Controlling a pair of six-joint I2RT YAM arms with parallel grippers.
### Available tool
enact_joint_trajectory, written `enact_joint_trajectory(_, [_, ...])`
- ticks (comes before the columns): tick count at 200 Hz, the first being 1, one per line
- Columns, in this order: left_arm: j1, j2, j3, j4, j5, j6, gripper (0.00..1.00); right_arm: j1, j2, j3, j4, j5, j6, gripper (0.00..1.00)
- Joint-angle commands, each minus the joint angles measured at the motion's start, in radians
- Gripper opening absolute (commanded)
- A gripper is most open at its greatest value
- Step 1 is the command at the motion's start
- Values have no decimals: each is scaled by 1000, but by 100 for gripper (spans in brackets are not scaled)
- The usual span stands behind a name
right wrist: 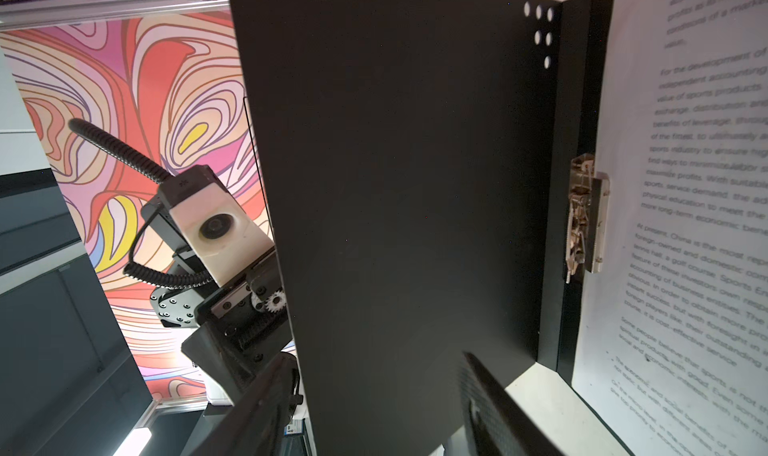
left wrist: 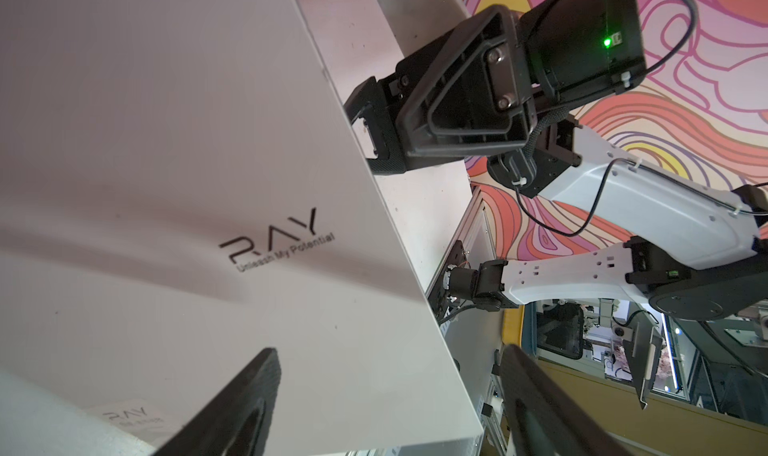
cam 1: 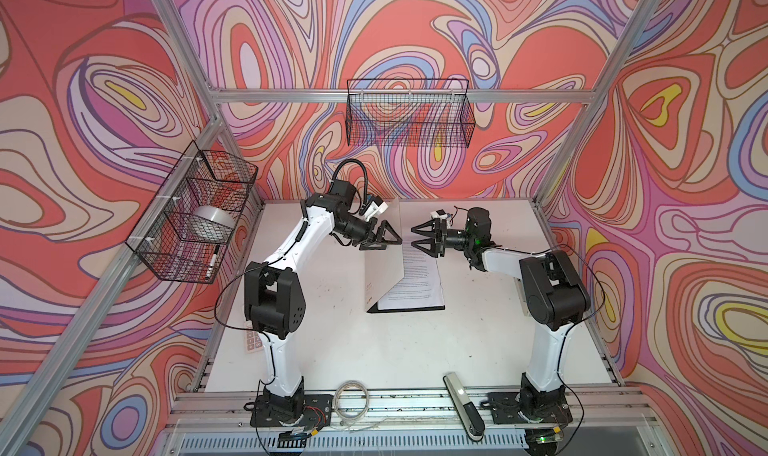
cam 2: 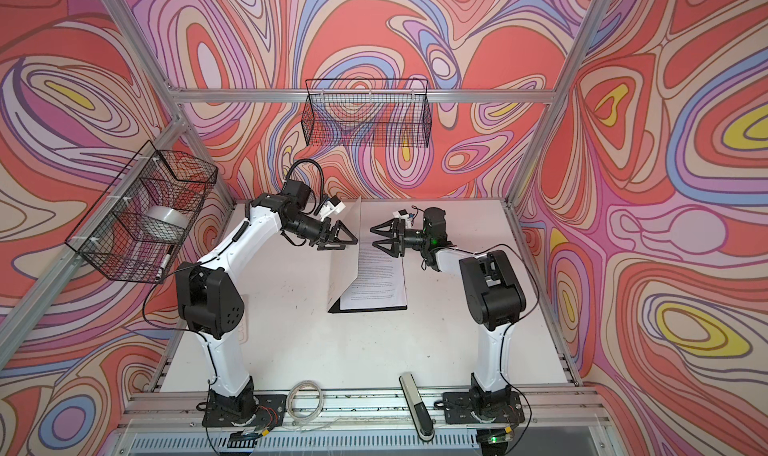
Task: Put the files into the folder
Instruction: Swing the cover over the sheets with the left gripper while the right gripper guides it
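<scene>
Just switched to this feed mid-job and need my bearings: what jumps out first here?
The folder stands half open in the middle of the table, its cover upright, with the files lying on its flat half. The left gripper and right gripper face each other across that cover, both open. Loud swirling walls surround everything.

Walls (cam 1: 415, 38) patterned in swirling coral, pink, lilac and yellow enclose a white desk (cam 1: 374, 350). Aluminium frame rails (cam 1: 291, 96) run along them, carrying a black wire basket (cam 1: 409, 121) at the back and a second wire basket (cam 1: 183, 263) on the left. The light is even.
</scene>
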Motion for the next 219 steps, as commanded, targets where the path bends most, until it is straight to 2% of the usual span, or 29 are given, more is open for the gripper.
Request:
enact_joint_trajectory(1, [-7,15,3,29,22,-11,85,8,19,22,28,7,13,67])
enact_joint_trajectory(28, [-5,-15,-2,3,-3,20,85,10,39,14,90,-2,53,67])
enact_joint_trajectory(46, [-2,-41,-23,-14,-12,37,85,9,42,10,41,-7,21,68])
enact_joint_trajectory(61, [3,-62,-49,-22,-10,45,85,9,24,13,-106,9,-88,69])
enact_joint_trajectory(100, [36,-124,-129,-2,-13,48,85,9,-27,141,-762,119,-552,69])
enact_joint_trajectory(129, [62,-152,-173,-11,-35,75,85,9,-37,230,-1063,256,-750,69])
enact_joint_trajectory(167, [89,-175,-256,10,-30,85,85,9,-44,290,-1309,488,-889,69])
enact_joint_trajectory(219, [101,-142,-273,4,-67,98,84,9,-39,271,-1396,663,-953,69])
